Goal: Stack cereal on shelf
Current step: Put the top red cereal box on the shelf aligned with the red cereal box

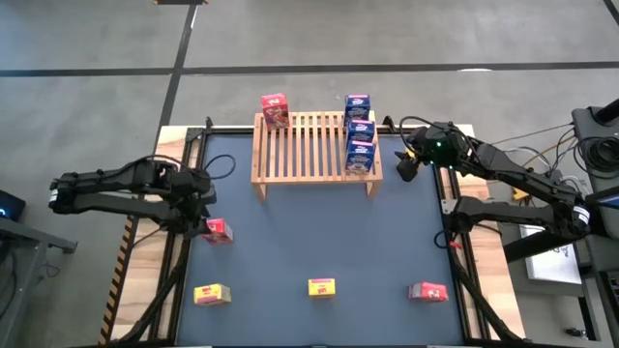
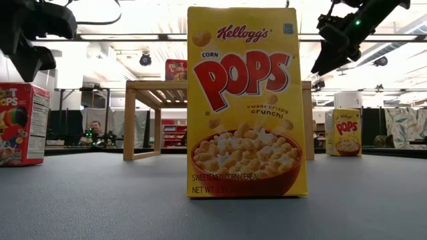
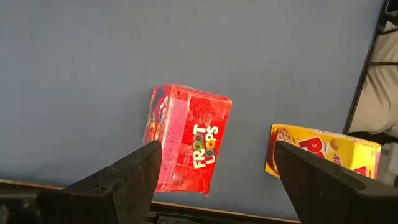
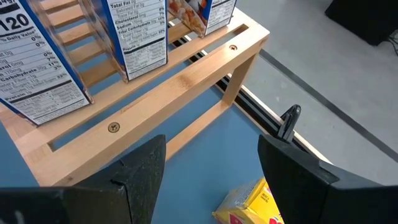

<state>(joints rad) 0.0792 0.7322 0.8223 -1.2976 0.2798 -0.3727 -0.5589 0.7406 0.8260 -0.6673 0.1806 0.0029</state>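
High view is showing my left gripper (image 1: 205, 206) hanging above the red box (image 1: 218, 230) near the table's (image 1: 309, 242) left edge, fingers spread wide and holding nothing. My right gripper (image 1: 410, 161) is hovering just off the right end of the shelf (image 1: 311, 147), jaws likewise parted and empty.

The shelf, a light wooden slatted rack on short legs, is standing at the far side of the table. Three blue boxes (image 1: 360, 133) are standing in a row along its right end; one red box (image 1: 275, 109) is standing at its far left corner. Along the near edge, a yellow box (image 1: 212, 294), a second yellow box (image 1: 322, 286) and a further red box (image 1: 427, 291) are standing well apart.

Left wrist view is framing the red box (image 3: 186, 139) between my fingers (image 3: 127, 177); "FROOT LOOPS" is readable. The low view is giving "Kellogg's CORN POPS, sweet crispy crunch!" on the nearest yellow box (image 2: 245, 101).

Right wrist view is showing nutrition panels on the blue boxes (image 4: 138, 34), their fronts mostly hidden, and a yellow box (image 4: 254, 204) cut off at the frame edge, its print unreadable.
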